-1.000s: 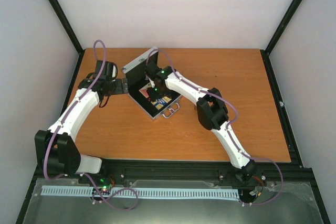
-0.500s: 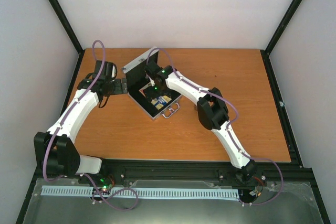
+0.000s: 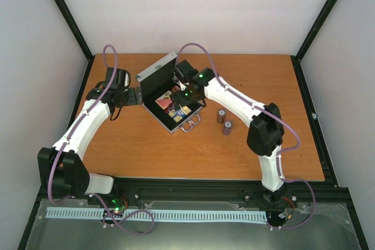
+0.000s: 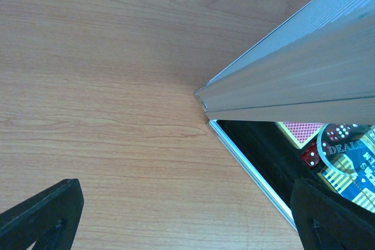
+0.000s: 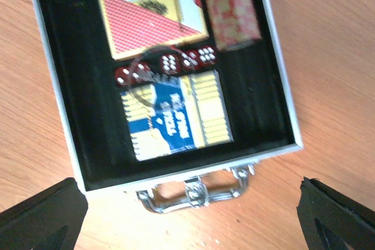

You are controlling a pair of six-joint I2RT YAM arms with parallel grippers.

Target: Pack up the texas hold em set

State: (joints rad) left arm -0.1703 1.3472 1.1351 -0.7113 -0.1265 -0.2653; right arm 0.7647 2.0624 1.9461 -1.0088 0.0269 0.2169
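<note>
Texas hold em set (image 3: 176, 108) sits mostly packed in its open silver case (image 3: 159, 116). The case rests on the wooden table (image 3: 129, 150), left of centre and toward the far side, between the two arms.

From above we see the lid (image 3: 153, 73) standing up on the far-left side and the metal handle (image 3: 190, 125) pointing to the near right. Only this overhead view gives us two dark chip stacks (image 3: 221, 115), upright on the table just right of the case and close beside each other. Neither wrist camera catches them. The right gripper (image 3: 183, 94) hangs above the far-right part of the case. The left gripper (image 3: 133, 96) is just beside the lid's left end.

The right wrist camera shows what is too small from above. In the black lining, away from the handle, lies a red-backed deck (image 5: 146, 24). Beside it is a red-and-cream patterned roll (image 5: 229, 7), which we take for chips on their side. A row of red dice (image 5: 187, 60) crosses the middle, and a blue-and-yellow deck (image 5: 181, 118) lies nearer the handle. A clear disc (image 5: 153, 80) overlaps the dice and that deck. This gripper's fingers (image 5: 41, 218) are spread wide and hold nothing.

The left wrist camera alone shows the lid's ribbed silver outside. Under its edge we see a slice of the interior, with a corner of the red-backed deck, some dice and the disc's rim. Its fingers (image 4: 41, 215) are also spread wide over bare table. We cannot tell whether the right-hand one touches the case.
</note>
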